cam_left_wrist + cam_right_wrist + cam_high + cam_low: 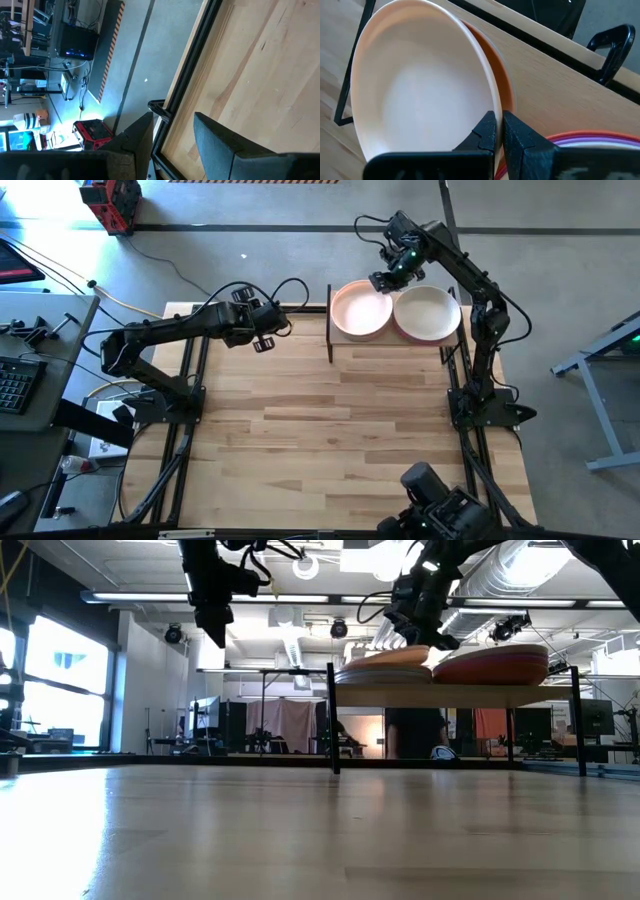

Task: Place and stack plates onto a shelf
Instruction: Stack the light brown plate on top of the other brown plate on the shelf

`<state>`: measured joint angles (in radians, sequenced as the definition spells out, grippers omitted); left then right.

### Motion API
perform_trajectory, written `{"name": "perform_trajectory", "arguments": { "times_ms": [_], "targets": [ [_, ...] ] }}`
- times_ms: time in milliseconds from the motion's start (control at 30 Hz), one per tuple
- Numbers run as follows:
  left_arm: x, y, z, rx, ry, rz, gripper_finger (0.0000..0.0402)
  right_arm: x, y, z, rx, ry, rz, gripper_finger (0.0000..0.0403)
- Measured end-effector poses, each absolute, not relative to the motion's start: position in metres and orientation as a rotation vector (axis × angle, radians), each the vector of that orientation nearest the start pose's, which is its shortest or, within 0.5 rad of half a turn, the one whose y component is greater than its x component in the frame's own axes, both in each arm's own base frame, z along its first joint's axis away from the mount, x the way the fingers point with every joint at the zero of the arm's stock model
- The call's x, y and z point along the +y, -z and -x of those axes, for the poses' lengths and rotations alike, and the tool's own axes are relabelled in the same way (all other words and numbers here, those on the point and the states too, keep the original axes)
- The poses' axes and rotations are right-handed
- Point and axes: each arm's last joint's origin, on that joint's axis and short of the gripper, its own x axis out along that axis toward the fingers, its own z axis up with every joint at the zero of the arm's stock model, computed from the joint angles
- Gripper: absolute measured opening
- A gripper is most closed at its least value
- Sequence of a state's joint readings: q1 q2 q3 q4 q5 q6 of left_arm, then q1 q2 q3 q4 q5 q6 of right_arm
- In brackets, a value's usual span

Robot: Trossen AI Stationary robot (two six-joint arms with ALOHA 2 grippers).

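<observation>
**Two plate stacks on the shelf, right fingers pinching the top plate's rim**

The left gripper [264, 343] hangs above the bench [340, 440] near its far left corner, well apart from the shelf, its fingers [217, 145] spread and carrying nothing.

The shelf [395, 342] stands along the far edge of the bench toward the right, its long axis running left to right, with a black upright [332, 720] at each end. Two stacks of plates sit on it side by side, their rims touching or nearly so. The exact count in each stack cannot be told. The left stack [360, 312] is topped by a peach plate [415, 95], which lies open side up but tilted, its right rim lifted; an orange plate [506, 95] shows just beneath it. The right stack [428, 314] is topped by a cream plate, with purple and orange-red rims [585, 141] showing below in the right wrist view.

The right gripper [385, 280] is over the far right rim of the left stack, its fingers [520, 142] pressed together on the rim of the peach plate.
</observation>
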<state>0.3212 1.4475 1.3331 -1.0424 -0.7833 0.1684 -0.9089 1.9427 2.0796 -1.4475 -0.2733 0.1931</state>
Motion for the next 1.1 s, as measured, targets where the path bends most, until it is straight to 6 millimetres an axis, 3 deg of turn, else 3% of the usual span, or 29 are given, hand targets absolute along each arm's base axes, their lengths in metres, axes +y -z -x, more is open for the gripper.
{"name": "perform_trajectory", "arguments": {
  "times_ms": [900, 1100],
  "targets": [
    [0.106, -0.316, -0.253, 1.264, -0.876, -0.411, 0.0131, -0.292, -0.350, -0.238, 1.042, 0.677, -0.930, 0.0001],
    [0.106, -0.316, -0.253, 1.263, -0.875, -0.412, 0.0131, -0.299, -0.339, -0.240, 1.059, 0.654, -0.969, 0.0001]
  ]
}}
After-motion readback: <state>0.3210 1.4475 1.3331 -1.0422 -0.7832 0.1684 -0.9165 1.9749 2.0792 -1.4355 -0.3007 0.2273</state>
